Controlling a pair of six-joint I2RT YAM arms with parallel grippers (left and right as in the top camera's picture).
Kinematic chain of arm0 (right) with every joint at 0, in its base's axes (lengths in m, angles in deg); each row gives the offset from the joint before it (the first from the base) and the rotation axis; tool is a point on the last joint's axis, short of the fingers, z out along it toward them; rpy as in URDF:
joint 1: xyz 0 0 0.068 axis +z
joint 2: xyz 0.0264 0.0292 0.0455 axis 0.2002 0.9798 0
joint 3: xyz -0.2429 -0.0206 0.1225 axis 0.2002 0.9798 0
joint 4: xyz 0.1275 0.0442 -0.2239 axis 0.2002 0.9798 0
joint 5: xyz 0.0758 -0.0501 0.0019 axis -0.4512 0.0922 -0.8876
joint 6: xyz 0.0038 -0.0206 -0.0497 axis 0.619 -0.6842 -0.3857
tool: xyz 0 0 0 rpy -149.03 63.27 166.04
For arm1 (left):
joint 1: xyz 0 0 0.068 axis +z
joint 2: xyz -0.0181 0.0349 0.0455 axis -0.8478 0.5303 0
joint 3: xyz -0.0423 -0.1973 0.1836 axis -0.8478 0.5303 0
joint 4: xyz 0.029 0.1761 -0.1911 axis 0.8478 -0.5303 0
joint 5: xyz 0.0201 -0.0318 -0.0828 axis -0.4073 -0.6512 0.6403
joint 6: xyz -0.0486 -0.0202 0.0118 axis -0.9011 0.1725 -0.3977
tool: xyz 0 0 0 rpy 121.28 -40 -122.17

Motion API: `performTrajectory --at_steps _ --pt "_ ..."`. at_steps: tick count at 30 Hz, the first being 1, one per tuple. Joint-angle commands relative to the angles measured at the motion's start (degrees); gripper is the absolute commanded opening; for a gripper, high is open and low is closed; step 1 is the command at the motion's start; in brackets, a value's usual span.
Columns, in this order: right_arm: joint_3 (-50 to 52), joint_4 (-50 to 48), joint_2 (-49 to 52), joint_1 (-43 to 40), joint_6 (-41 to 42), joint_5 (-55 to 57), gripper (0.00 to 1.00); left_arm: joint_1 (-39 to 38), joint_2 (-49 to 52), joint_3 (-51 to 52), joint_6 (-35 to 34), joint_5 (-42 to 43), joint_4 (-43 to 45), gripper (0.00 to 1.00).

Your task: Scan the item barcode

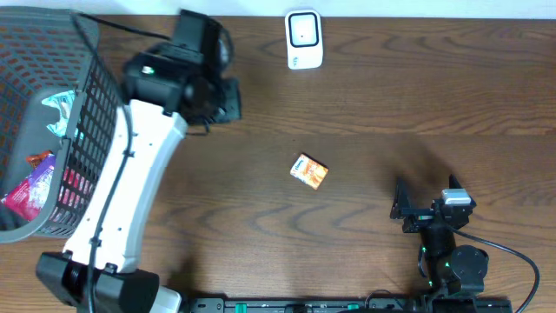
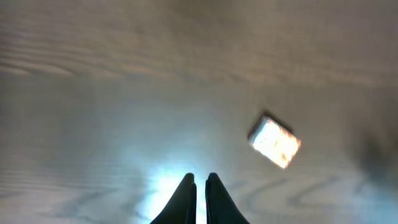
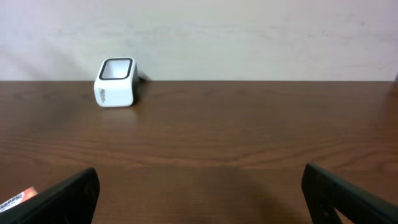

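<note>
The item, a small orange and white box (image 1: 309, 171), lies flat near the middle of the wooden table. In the left wrist view the box (image 2: 275, 142) appears blurred and bright, to the right of and beyond the fingertips. My left gripper (image 1: 228, 98) (image 2: 200, 181) hovers over bare table left of the box, shut with nothing between its fingers. The white barcode scanner (image 1: 304, 39) (image 3: 115, 82) stands at the table's far edge. My right gripper (image 1: 401, 207) (image 3: 199, 190) is held above the table at the front right, open wide and empty; a corner of the box (image 3: 15, 198) peeks past its left finger.
A grey plastic basket (image 1: 91, 113) stands at the left edge, holding several packaged goods (image 1: 35, 178). The left arm's white link (image 1: 130, 183) runs from the front left toward the back. A pale wall (image 3: 249, 31) rises behind the table.
</note>
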Motion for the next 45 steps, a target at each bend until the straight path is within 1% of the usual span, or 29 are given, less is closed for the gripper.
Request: performTrajectory --at_steps 1,6,9,14,19,23,26,29,31,36,45 --pt "0.04 0.24 -0.37 -0.24 0.57 0.46 0.99 -3.37 0.79 4.13 -1.40 0.55 -0.37 0.08" --pt "0.04 0.24 -0.37 -0.24 0.57 0.46 0.99 -7.48 0.79 12.11 -6.25 0.57 0.31 0.08" --pt "0.04 0.24 -0.37 -0.24 0.57 0.46 0.99 -9.64 0.81 16.65 -7.41 0.61 2.97 0.07" --pt "0.04 0.24 -0.37 -0.24 0.57 0.46 0.99 -13.60 0.81 23.87 -11.58 3.19 12.15 0.07" --pt "0.04 0.24 -0.37 -0.24 0.57 0.46 0.99 -17.35 2.03 29.07 -17.35 3.17 21.73 0.08" --pt "0.04 0.24 -0.37 -0.24 0.57 0.46 0.99 -20.22 5.16 29.49 -19.78 3.26 25.20 0.08" --pt "0.04 0.24 -0.37 -0.24 0.57 0.46 0.99 -22.60 8.24 29.49 -20.00 5.35 27.87 0.07" --pt "0.04 0.24 -0.37 -0.24 0.57 0.46 0.99 -24.39 11.08 29.49 -21.62 5.73 28.89 0.08" --pt "0.04 0.24 -0.37 -0.24 0.57 0.46 0.99 -24.87 12.61 29.49 -22.84 5.75 28.83 0.08" --pt "0.04 0.24 -0.37 -0.24 0.57 0.46 0.99 -24.90 14.67 29.49 -22.95 5.68 29.75 0.07" --pt "0.04 0.24 -0.37 -0.24 0.57 0.46 0.99 -24.90 17.00 29.49 -22.12 1.77 38.16 0.08"
